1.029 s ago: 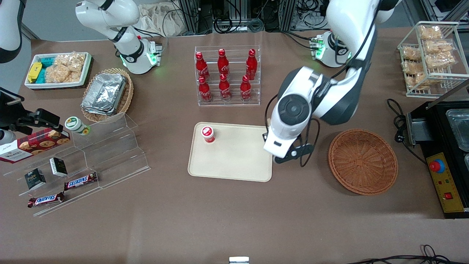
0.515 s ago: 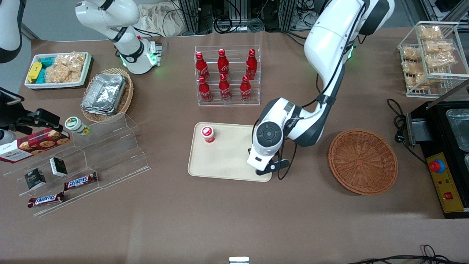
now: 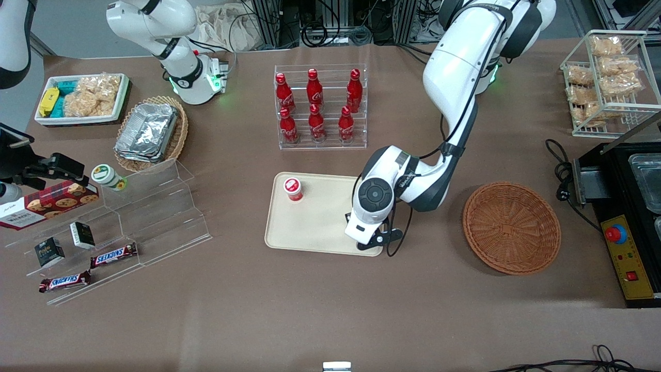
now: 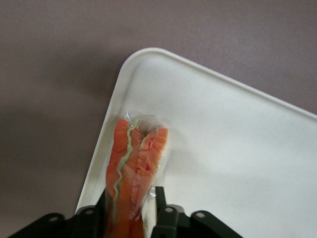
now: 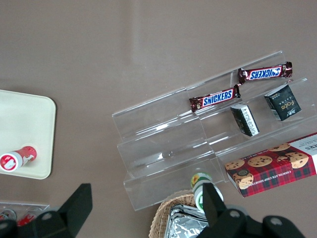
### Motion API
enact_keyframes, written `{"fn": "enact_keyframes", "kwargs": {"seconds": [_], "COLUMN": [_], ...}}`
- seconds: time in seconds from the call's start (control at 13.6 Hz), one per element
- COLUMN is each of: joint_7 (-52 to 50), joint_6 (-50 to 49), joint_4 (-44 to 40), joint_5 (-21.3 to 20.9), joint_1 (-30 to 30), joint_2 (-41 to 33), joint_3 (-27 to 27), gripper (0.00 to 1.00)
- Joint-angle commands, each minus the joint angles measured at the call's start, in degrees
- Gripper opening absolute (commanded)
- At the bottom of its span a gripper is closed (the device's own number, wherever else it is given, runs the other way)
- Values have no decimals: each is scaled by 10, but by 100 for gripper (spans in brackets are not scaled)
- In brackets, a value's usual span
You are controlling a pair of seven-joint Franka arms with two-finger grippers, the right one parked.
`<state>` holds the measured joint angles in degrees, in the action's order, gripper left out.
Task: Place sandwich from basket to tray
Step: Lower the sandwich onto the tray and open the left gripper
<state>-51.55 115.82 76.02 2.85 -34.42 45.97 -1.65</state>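
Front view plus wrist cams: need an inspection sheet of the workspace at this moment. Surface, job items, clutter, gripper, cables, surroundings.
Surface: brown table.
Job's things: sandwich being let go at a corner of the tray; basket has nothing in it.
Clutter: small red-capped bottle on the tray; cola bottle rack; acrylic steps with Snickers bars; foil containers.
Grippers: gripper opening around the sandwich, low above the tray's corner nearest the basket and the front camera.
Cables: black cable on the table beside the basket.
Surroundings: wire rack of snack packets; control box with red button.
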Motion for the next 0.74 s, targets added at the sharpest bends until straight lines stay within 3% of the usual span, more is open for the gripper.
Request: {"fn": "enact_keyframes", "kwargs": {"seconds": [0.0,0.29,0.66], "joint_7": [-54,-133,-160], "joint_6": [-7,-62,-123], "joint_4": [-9,-8,-7], "joint_5": [-8,-16,-16], "joint_1": [-5,5,8], "joint_2": [-24,-119,-223], "joint_3": [3,15,73], "gripper": [100,100,100]}}
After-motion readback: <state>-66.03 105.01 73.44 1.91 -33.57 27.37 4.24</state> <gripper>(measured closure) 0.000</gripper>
